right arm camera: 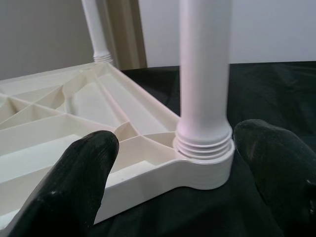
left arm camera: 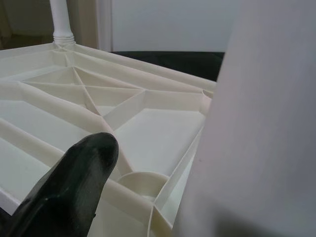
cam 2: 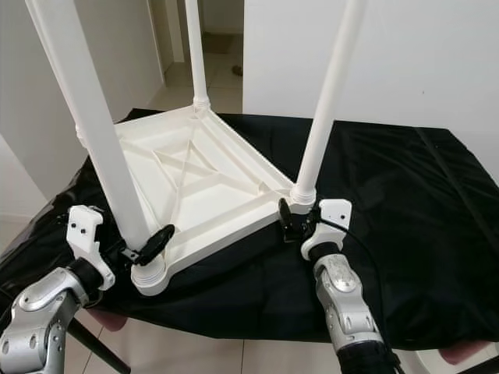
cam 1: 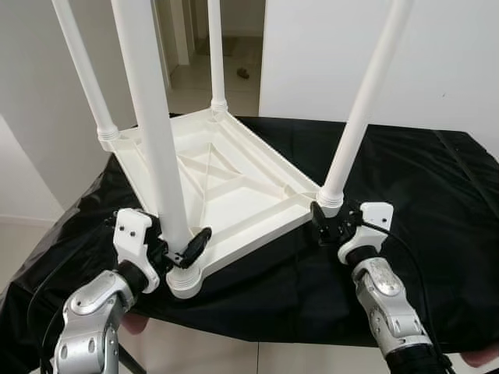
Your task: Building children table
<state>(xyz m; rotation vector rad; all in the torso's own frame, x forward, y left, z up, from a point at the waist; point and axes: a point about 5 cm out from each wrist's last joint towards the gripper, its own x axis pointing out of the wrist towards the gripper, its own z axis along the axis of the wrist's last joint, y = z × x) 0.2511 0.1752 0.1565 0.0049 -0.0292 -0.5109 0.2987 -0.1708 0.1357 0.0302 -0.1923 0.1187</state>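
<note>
Nearest the camera, the left gripper (cam 1: 185, 251) stands open around the base of the near-left leg (cam 1: 152, 117), one black finger (left arm camera: 69, 187) lying inside the frame rim, presumably to steady or turn the leg in its socket. Opposite, the right gripper (right arm camera: 173, 173) stands spread, its fingers either side of the near-right leg (right arm camera: 203, 64) without visibly pressing it. Beyond both, the white tabletop (cam 1: 226, 183) lies upside down on the black-covered table (cam 1: 421, 202), its long axis running away from the grippers; all four legs point upward.
</note>
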